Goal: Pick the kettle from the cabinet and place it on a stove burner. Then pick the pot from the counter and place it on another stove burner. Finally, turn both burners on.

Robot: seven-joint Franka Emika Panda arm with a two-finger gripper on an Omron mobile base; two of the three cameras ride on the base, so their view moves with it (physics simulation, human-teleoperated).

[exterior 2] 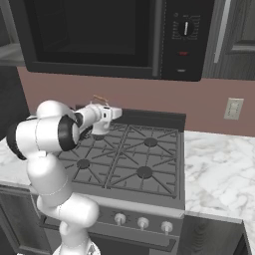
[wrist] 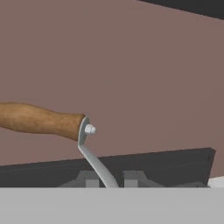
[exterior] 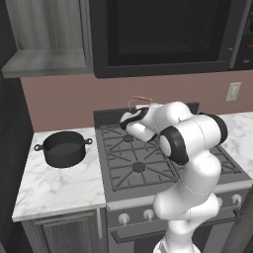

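Wood-topped kettle (exterior: 140, 103) handle sits in the closed end effector (exterior 2: 102, 107), over the stove's (exterior: 148, 163) rear-left burner (exterior: 127, 139). Step in hand looks like placing the kettle; next move calls for lowering it square on the grate, then release. Count: one kettle, one pot (exterior: 63, 147) on the tabletop (exterior: 64, 185) left of the stove, four burners.

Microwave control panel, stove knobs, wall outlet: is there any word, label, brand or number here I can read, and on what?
No text can be read.
Microwave control panel: faint marks around the dial and a small red patch, too small and blurred to read.
Stove knobs: plain silver, no markings can be made out.
Wall outlet: blank plate.
Kettle: wooden handle, no lettering.
Pot: no label.
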